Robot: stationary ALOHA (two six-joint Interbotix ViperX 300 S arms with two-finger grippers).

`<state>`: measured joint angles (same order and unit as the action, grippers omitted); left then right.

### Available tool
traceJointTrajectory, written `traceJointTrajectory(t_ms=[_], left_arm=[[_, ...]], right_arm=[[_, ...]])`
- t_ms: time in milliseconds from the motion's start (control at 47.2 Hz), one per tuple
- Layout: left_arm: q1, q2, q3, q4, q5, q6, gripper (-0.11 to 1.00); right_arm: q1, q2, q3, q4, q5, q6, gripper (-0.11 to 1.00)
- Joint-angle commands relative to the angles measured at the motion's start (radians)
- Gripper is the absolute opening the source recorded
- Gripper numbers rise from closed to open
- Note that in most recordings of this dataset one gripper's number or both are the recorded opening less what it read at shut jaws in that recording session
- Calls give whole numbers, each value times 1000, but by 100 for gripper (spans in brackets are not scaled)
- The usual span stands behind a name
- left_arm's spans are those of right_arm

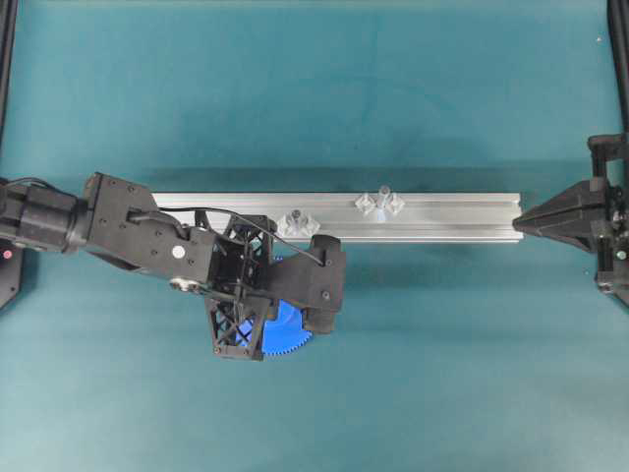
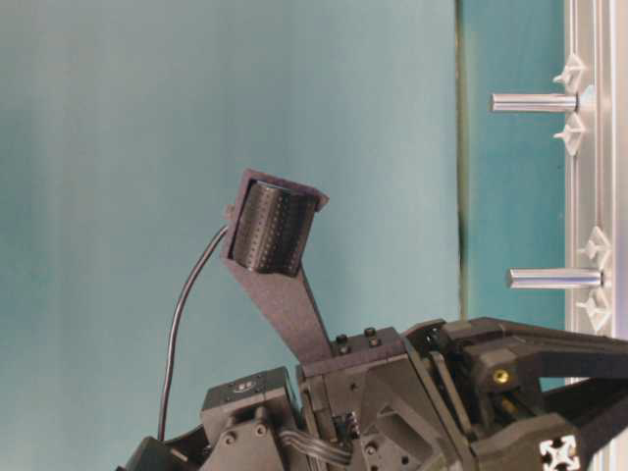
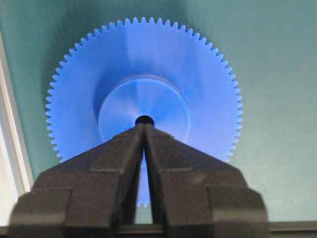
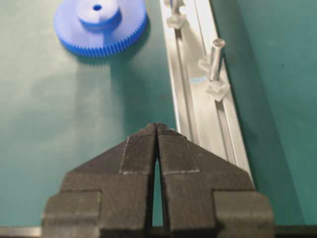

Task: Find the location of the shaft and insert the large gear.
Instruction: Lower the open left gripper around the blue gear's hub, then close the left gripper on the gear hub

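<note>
The large gear (image 3: 148,64), bright blue with a raised hub, lies flat on the teal mat; it also shows in the overhead view (image 1: 292,336) and the right wrist view (image 4: 99,27). My left gripper (image 3: 144,125) is shut and empty, pointing down over the gear with its tips above the centre hole. The shaft (image 1: 380,201), a slim silvery pin with clear pieces either side, stands on the aluminium rail (image 1: 452,218); it shows in the right wrist view (image 4: 215,59) too. My right gripper (image 4: 157,125) is shut and empty at the rail's right end (image 1: 519,222).
A similarly long dark-tipped pin (image 1: 297,223) with clear pieces stands on the rail left of the shaft, right beside my left wrist (image 1: 246,270). In the table-level view both pins show side-on, the shaft (image 2: 535,102) farther from my left arm than the other pin (image 2: 554,279).
</note>
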<state>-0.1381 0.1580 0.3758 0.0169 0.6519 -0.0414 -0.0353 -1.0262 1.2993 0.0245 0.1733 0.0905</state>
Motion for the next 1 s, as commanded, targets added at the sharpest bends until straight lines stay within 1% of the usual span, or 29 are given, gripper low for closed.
traceJointTrajectory(t_ms=[0,64,191,254,297,339,424,975], left_arm=[[-6,-12,-25,3,-5,-3,22],[-6,-9,-26,3,-5,-9,38],[-6,-3,-28,3,-6,-11,75],[-6,-2,-29,3,-6,-6,88],[-6,2,-31,3,-6,-6,93],[-6,3,-31,3,-5,-5,95],[-6,6,-31,3,-2,-6,93],[-6,34,-51,3,5,-14,94]], right_arm=[[-2,5,-11,2,-5,11,1],[-2,2,-11,2,-5,9,1],[-2,-3,-9,2,-5,9,1],[-2,-6,-11,2,-5,11,1],[-2,-6,-9,2,-5,9,1],[-2,-6,-11,2,-5,11,1],[-2,-6,-11,2,-5,11,1],[-2,-6,-9,2,-5,11,1]])
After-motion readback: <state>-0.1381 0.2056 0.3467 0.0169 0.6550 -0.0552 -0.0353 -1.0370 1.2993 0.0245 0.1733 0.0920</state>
